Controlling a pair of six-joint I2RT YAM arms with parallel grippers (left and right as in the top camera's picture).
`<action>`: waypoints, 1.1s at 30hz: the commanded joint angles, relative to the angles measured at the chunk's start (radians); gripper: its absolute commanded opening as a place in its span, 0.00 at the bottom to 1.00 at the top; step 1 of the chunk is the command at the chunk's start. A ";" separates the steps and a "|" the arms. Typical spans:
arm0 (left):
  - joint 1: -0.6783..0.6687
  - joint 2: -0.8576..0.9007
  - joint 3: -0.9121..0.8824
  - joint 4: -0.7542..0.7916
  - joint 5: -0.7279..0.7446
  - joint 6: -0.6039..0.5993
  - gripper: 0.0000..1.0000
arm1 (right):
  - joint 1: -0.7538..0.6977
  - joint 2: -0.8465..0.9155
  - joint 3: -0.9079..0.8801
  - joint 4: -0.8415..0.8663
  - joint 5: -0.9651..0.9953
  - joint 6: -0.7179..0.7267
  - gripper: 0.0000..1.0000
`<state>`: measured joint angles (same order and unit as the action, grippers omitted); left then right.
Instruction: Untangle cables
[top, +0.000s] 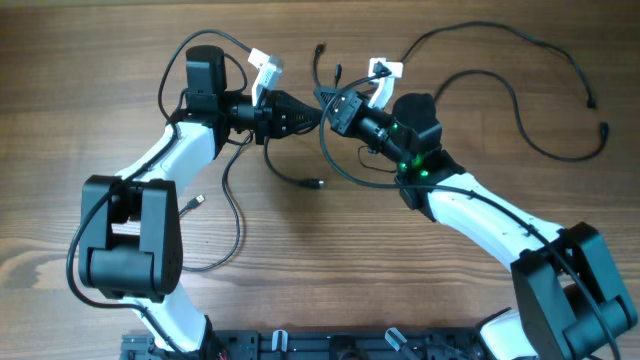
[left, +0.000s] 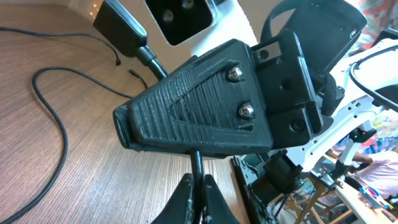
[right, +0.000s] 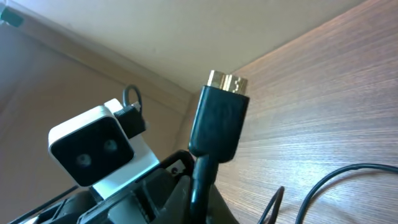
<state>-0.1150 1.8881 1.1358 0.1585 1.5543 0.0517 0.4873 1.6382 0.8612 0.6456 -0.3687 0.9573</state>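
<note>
wood tabletop (top: 300, 270); left hand (left: 196, 190) on one cable (left: 196, 163), right hand (right: 198, 193) on one plug (right: 219, 121)

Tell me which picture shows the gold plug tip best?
The right wrist view: the plug stands close and sharp, gold tip up. Overhead it is too tiny to pick out. The left wrist view shows no gold tip.

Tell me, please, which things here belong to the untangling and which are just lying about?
Job: tangled cords; long cords; cord by the left arm; left hand and right hand, both gripping cords.
Lying about: nothing loose; only the table and the black rail.
</note>
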 joint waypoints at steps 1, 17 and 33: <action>0.034 -0.024 -0.003 0.003 0.020 0.019 0.04 | -0.003 0.014 0.012 0.004 0.011 -0.009 0.04; 0.125 -0.078 -0.003 -0.003 -0.138 -0.262 0.90 | -0.199 0.013 0.012 -0.137 -0.294 -0.016 0.04; 0.138 -0.091 -0.003 -0.710 -1.113 -0.185 0.94 | -0.277 0.003 0.012 -0.262 -0.505 -0.174 0.04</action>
<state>0.0254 1.8217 1.1358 -0.5037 0.6968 -0.1837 0.2123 1.6382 0.8612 0.3882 -0.8394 0.8349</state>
